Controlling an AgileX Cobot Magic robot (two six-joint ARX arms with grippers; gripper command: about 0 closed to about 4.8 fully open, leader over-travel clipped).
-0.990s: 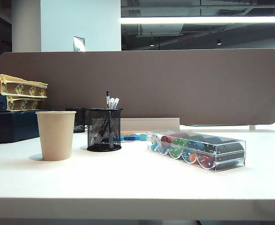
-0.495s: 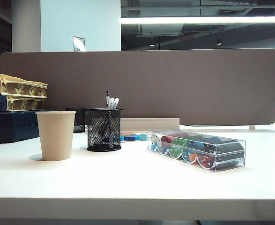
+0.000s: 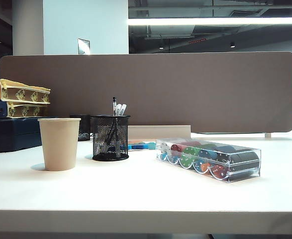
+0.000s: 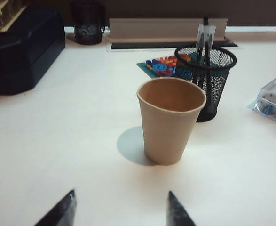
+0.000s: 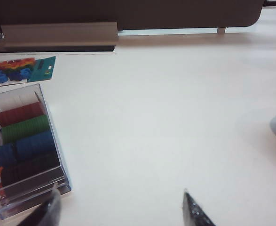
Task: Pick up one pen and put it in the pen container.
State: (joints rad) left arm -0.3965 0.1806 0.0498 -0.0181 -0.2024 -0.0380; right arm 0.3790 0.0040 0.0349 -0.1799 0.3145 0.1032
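Pen [image 3: 114, 106] upright inside pen container [image 3: 110, 138], black barrel above rim beside two whitish tops; task looks done.

Left fingers [image 4: 120, 209] spread wide, empty; paper cup [image 4: 170, 120] just ahead, container beyond it.

Right fingers [image 5: 121, 207] wide, empty, chip box [image 5: 25, 150] alongside (desk [image 3: 146, 191] bare between).

Retreat clear of cup.

Left end effector [image 4: 120, 209] and right end effector [image 5: 121, 209] wide apart, empty.
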